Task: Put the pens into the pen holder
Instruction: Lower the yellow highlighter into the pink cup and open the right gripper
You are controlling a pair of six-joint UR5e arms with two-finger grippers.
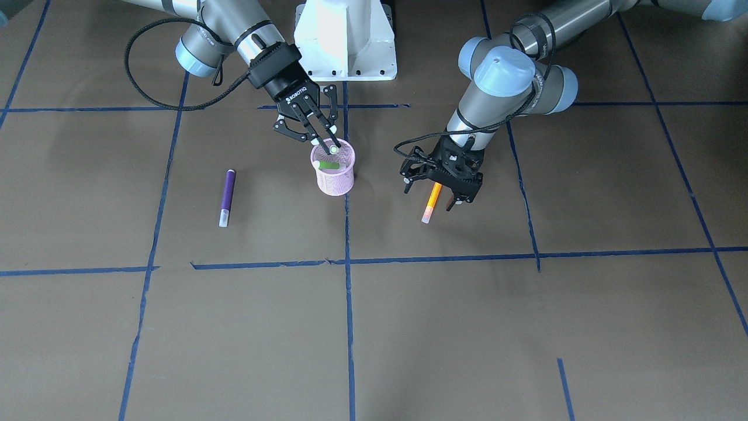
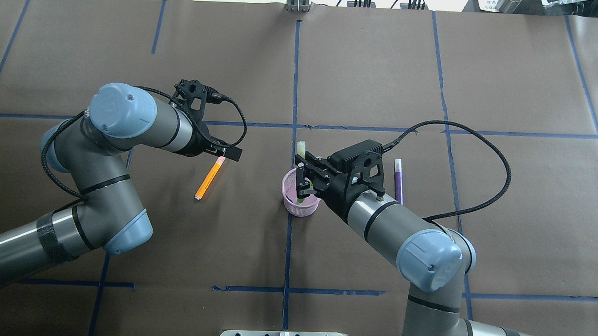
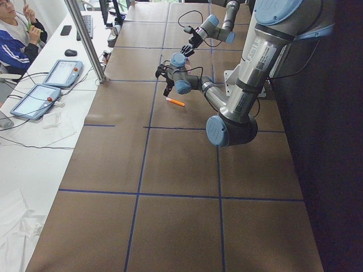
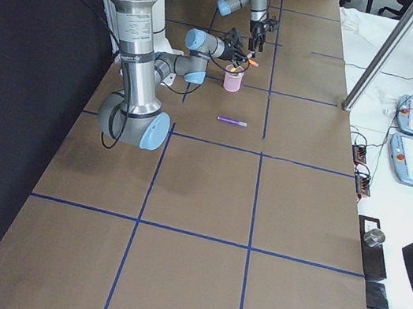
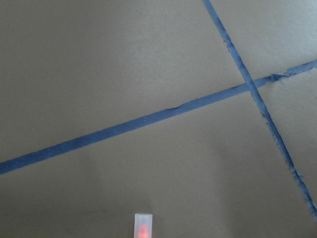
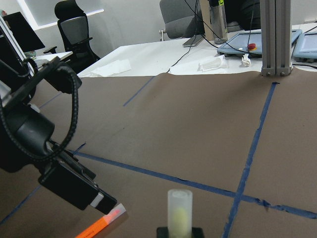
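Observation:
The pink mesh pen holder [image 1: 336, 181] stands at the table's middle and also shows in the overhead view [image 2: 292, 203]. My right gripper [image 2: 303, 180] is above it, shut on the yellow pen. The green pen is tilted, its lower end inside the cup and its pale cap [image 6: 179, 208] sticking out. My left gripper [image 2: 224, 157] is open above the orange pen [image 2: 208, 180], which lies on the table. The purple pen [image 1: 227, 196] lies flat on the table beside my right arm [image 2: 398, 179].
Blue tape lines [image 2: 294, 88] grid the brown table. The robot's white base [image 1: 345, 41] stands behind the holder. A metal post [image 3: 85, 39], tablets and a seated operator [image 3: 14, 34] are beyond the table's far edge.

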